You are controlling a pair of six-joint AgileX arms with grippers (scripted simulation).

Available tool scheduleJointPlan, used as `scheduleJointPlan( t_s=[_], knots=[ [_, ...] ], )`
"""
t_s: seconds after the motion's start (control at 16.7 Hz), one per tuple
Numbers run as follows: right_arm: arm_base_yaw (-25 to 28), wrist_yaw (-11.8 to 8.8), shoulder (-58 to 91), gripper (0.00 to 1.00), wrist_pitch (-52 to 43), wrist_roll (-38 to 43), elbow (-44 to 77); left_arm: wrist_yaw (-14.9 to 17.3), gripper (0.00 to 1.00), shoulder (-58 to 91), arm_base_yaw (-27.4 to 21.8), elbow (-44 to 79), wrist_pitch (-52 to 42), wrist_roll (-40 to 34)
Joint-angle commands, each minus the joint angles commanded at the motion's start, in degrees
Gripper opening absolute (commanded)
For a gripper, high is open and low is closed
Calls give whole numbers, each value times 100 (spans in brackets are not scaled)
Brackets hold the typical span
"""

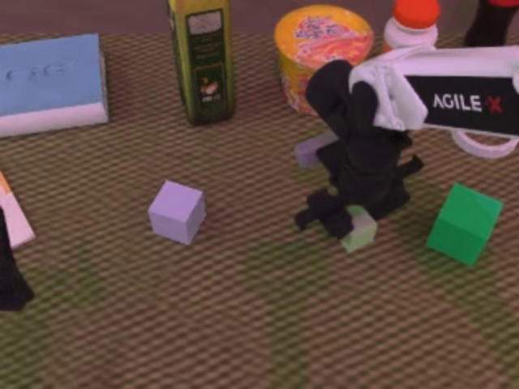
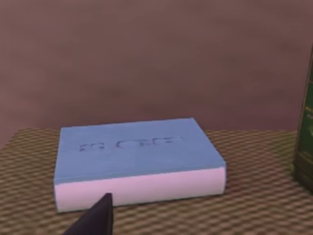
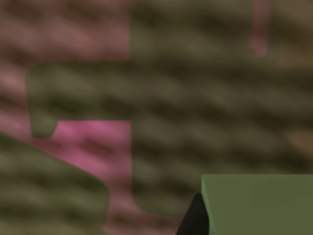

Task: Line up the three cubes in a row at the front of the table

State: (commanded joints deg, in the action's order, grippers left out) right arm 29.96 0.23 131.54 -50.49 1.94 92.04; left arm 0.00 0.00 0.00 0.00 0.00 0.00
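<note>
Mint cube (image 1: 359, 229) sits on desk (image 1: 243, 324) centre-right, right claw (image 1: 345, 223) clamped on it. Emerald cube (image 1: 464, 223) at its 3 o'clock, lavender cube (image 1: 177, 211) at 9 (both apart). Left claw (image 1: 10, 284) parked at left edge, fingers: cannot tell.

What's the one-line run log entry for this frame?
right gripper: down on mint cube, grip unclear | left gripper: parked at left edge | purple cube, emerald cube: apart, unaligned

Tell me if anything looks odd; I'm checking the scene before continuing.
Nothing spilled or damaged. The cubes are scattered, not in a row: the lavender cube sits turned askew, and the right hand covers the mint cube.
</note>
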Motion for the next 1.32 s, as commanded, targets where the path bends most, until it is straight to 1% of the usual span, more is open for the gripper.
scheduleJointPlan(
  t_s=[0.42,0.54,0.66,0.96,1.32],
  knots=[
    [0,0,0,0,0,0,0,0,100,0,0,0,0,0],
    [-10,5,-212,0,-86,0,89,0,100,0,0,0,0,0],
    [6,4,-274,0,-303,-6,259,0,100,0,0,0,0,0],
    [32,1,-589,0,-1292,-7,872,0,100,0,0,0,0,0],
    [12,-1,-651,0,-1405,11,948,0,100,0,0,0,0,0]
  ],
)
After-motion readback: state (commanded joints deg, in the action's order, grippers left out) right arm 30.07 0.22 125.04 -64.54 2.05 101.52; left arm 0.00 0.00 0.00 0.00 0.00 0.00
